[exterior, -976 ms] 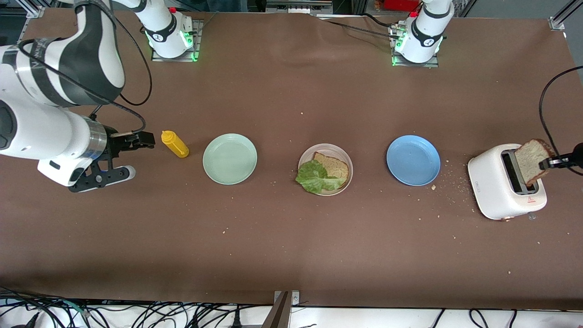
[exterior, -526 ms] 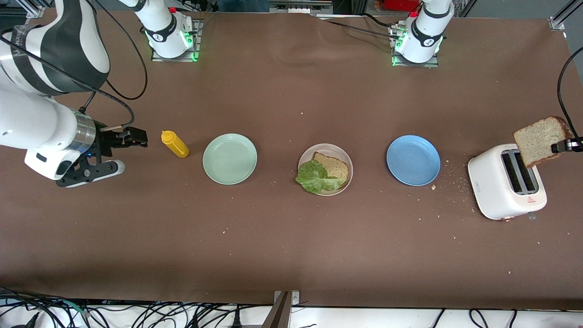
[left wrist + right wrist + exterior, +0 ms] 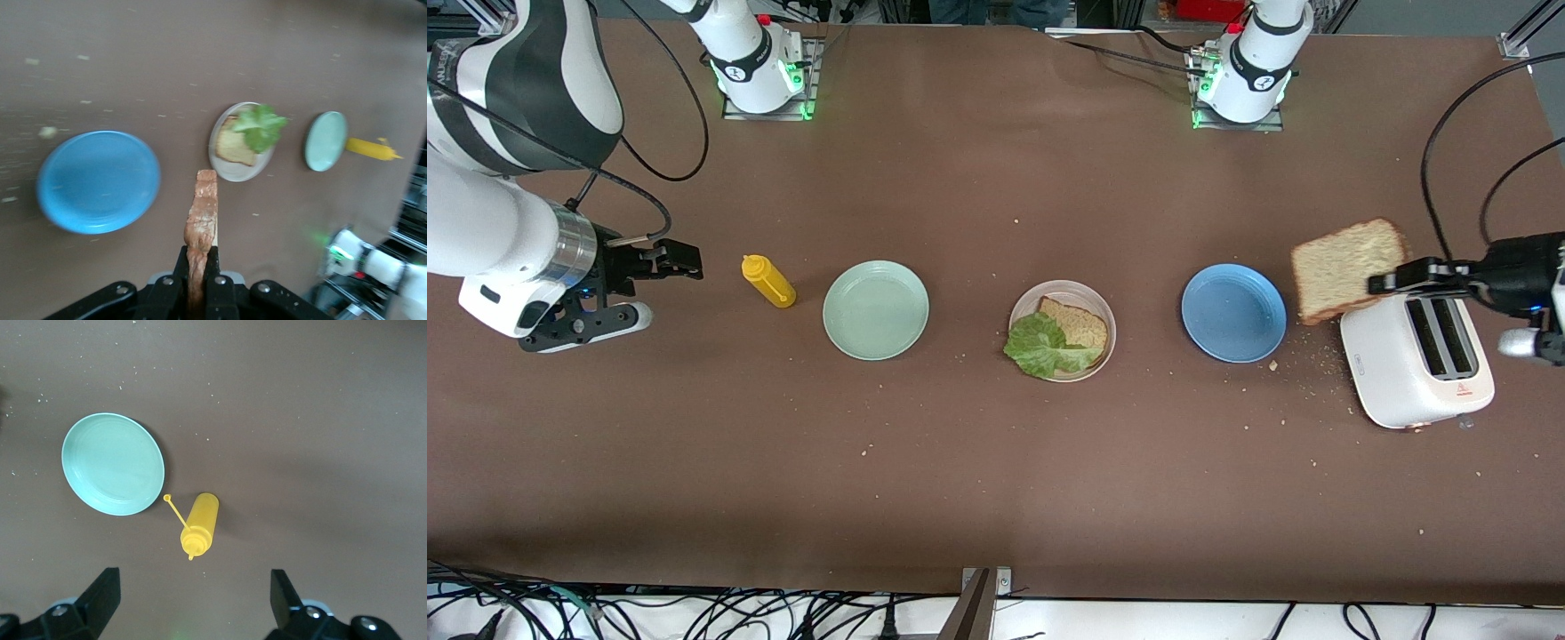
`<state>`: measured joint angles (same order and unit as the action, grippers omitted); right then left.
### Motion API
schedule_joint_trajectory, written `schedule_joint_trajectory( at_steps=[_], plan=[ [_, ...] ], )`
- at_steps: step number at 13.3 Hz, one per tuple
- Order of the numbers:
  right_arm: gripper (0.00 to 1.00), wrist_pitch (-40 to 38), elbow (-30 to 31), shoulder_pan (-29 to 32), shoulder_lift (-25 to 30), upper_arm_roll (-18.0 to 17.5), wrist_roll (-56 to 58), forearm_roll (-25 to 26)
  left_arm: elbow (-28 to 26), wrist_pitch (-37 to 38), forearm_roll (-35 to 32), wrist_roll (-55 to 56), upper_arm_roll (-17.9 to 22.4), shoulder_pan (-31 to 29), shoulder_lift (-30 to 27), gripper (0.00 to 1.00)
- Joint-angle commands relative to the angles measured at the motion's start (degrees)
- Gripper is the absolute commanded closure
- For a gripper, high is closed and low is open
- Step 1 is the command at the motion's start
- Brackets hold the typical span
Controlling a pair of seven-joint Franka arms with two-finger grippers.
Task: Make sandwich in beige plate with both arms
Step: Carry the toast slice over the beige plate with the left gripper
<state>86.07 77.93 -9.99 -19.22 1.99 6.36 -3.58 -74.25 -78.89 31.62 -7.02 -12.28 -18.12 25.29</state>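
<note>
The beige plate [image 3: 1062, 285] lies mid-table with one bread slice [image 3: 1080, 325] on it and a green lettuce leaf [image 3: 1040, 348] partly over that slice. My left gripper [image 3: 1380, 284] is shut on the edge of a second bread slice [image 3: 1347, 267], held in the air above the toaster's edge and the strip of table next to the blue plate. In the left wrist view that slice [image 3: 203, 213] stands edge-on between the jaws of the left gripper [image 3: 200, 257], with the beige plate [image 3: 227, 172] ahead. My right gripper [image 3: 669, 291] hangs open with nothing in it, beside the mustard bottle.
A white toaster [image 3: 1414, 364] stands at the left arm's end, with crumbs around it. A blue plate [image 3: 1233, 311] sits between toaster and beige plate. A mint-green plate [image 3: 875, 309] and a yellow mustard bottle [image 3: 769, 280] lie toward the right arm's end.
The left gripper has lifted the bread slice out of the toaster and carried it toward the blue plate. The right arm has drawn back a little from the mustard bottle.
</note>
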Motion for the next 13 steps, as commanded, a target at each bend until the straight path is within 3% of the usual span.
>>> schedule_joint_trajectory(
  at_steps=[1, 3, 7, 13],
  plan=[
    [0.01, 0.85, 2.31, 0.15, 1.82, -1.11, -0.73, 1.12, 0.86, -1.0, 10.97, -0.7, 0.06, 3.26, 8.34, 1.0],
    [0.01, 1.29, 2.14, -1.17, 1.91, -1.29, -0.82, 1.2, 0.08, -3.88, 13.81, -5.86, 0.06, 6.34, 12.05, 1.0],
    [0.01, 1.12, 2.14, -1.26, 2.0, -1.11, -0.82, 1.12, -5.81, -18.2, 20.92, -17.03, 0.06, 14.94, 15.22, 1.0],
    [0.01, 0.5, 2.23, -1.18, 2.0, -1.11, -0.82, 1.03, -7.04, -20.25, 33.68, -39.37, 0.06, 16.81, 25.93, 1.0]
  ],
)
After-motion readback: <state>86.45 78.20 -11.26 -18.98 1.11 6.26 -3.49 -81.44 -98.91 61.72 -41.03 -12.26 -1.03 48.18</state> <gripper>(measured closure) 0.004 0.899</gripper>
